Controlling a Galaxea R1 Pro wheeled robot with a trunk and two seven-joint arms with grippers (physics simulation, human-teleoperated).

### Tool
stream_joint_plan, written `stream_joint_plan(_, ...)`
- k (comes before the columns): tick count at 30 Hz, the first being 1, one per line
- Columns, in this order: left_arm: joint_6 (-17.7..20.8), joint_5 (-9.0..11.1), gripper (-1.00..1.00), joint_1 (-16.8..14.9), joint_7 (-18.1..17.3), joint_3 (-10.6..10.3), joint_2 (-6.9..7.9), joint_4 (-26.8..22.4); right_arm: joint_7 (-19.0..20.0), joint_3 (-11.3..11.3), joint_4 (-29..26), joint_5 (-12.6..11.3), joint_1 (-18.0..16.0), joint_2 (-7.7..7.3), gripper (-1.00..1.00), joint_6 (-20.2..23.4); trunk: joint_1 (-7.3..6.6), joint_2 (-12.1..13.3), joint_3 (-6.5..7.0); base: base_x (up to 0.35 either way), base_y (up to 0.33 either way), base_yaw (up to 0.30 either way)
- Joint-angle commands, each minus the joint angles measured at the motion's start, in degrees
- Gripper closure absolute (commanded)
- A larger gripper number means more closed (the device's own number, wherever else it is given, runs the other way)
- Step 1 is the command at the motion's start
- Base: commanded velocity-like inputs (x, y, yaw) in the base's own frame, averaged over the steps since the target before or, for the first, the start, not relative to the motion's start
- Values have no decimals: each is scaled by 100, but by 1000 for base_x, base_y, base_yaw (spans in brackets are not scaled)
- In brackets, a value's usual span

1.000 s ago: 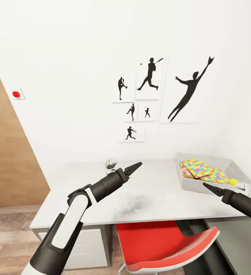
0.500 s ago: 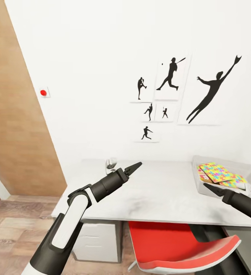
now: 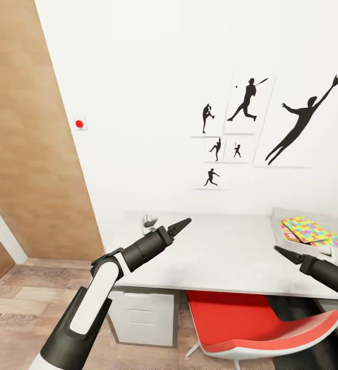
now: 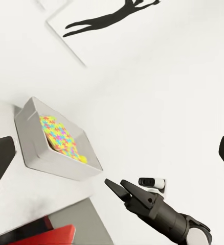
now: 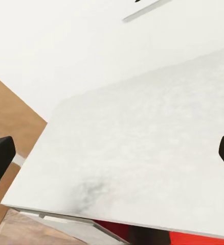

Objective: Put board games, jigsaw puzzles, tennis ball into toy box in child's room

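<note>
Head view, 9 o'clock: the wooden wardrobe door (image 3: 24, 128) and plank floor. Toward 7 o'clock the left gripper (image 3: 181, 224) hangs over the table (image 3: 225, 257), released, its fingers spread wide in its wrist view with nothing between them. At 6 o'clock, a red chair (image 3: 251, 324) is tucked under. At 4 o'clock the right gripper (image 3: 283, 252) is also unclenched and carrying nothing. At 3 o'clock sits the toy box (image 3: 278, 231), with the jigsaw puzzles (image 3: 306, 228) already inside.

My read: a travel step, both arms free between fetches. Next it needs the base steered to the bed for a board game.

The box is cut off at the edge, so I can't count its contents. The small object (image 3: 149, 222) in front of the table's back is my own left wrist camera.
</note>
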Motion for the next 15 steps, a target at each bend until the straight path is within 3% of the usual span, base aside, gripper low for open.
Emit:
stream_joint_plan(1,27,17,-100,-5,-7,6,-2,0,19,-10,-3,2,-7,-1,-100,32,3,-13,-13,-81,248,8)
stream_joint_plan(15,23,17,-100,-5,-11,1,-4,0,24,-19,-3,2,-6,-2,-100,32,3,-13,-13,-35,259,2)
